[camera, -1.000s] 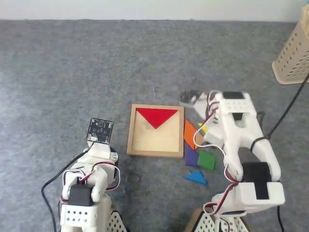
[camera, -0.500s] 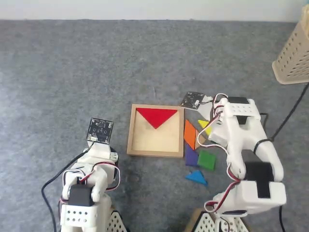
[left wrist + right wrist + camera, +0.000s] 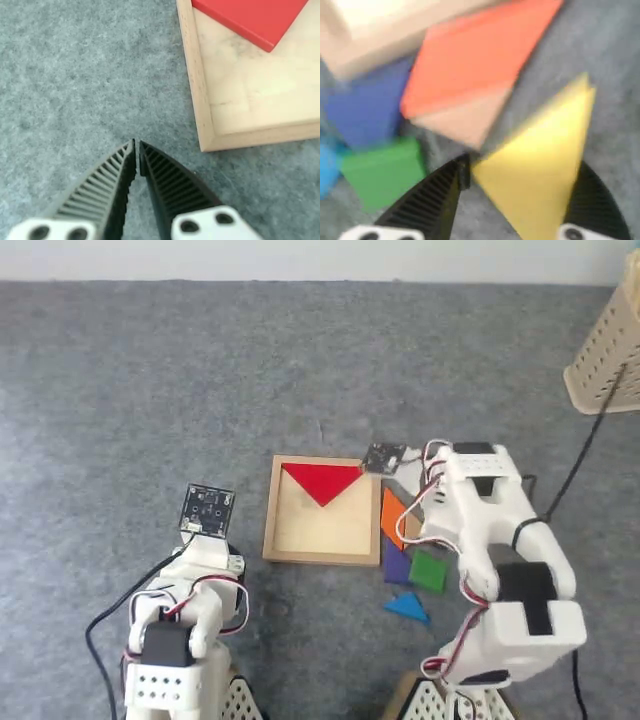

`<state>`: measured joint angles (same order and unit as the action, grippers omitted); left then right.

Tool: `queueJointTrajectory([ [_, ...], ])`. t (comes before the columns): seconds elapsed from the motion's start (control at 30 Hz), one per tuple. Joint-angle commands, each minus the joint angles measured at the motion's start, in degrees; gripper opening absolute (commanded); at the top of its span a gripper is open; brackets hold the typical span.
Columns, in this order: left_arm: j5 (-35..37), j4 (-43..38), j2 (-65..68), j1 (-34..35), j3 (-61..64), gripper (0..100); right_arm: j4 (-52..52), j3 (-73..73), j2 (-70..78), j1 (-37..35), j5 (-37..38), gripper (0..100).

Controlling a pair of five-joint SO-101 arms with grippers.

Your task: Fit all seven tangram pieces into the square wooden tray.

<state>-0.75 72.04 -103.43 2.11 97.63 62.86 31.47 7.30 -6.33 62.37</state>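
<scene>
Square wooden tray point(image 3: 322, 554): lies flat on the table, mid-scene between the two arms in the high view; most of its floor is bare.
Red triangle point(image 3: 322, 481): inside the tray, long side along the far rim, point towards the tray's middle.
Orange piece point(image 3: 392, 517): on the table just outside the tray's right rim, beside it.
Pale piece point(image 3: 462, 120): touching the orange piece along one edge, seen in the right wrist view.
Purple piece point(image 3: 396, 565): on the table at the tray's near right corner, just below the orange piece.
Green piece point(image 3: 428, 570): beside the purple piece, on the side away from the tray.
Blue triangle point(image 3: 407, 607): nearer the arm bases, a little apart from the purple and green pieces.
Yellow triangle point(image 3: 540, 165): between the right jaws, near the orange and pale pieces.
Right arm point(image 3: 490, 510): stretched over the loose pieces to the right of the tray; the right jaws are clamped on the yellow triangle, one finger point(image 3: 445, 195) at its corner, the other on its far side.
Left arm point(image 3: 190, 610): drawn back at the near left; the left jaws are clenched with nothing between them, their tips over the table close to a tray corner.
Table point(image 3: 150, 390): covered in grey felt-like cloth.
Cream slotted holder point(image 3: 605, 350): at the far right edge, well apart from the tray.
</scene>
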Motion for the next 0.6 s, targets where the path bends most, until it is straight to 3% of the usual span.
queueJointTrajectory([
  [0.0,0.4,0.4,-1.2,0.3,-1.1,1,1.3,-0.4,0.8,-0.2,-1.8,18.0],
  [0.2,0.4,0.4,-1.2,0.3,-1.1,1,1.2,-0.8,0.7,0.6,-6.8,0.8],
  [0.57,0.4,0.4,-1.2,0.3,-1.1,1,7.8,-13.1,-0.7,4.3,-20.0,0.7],
])
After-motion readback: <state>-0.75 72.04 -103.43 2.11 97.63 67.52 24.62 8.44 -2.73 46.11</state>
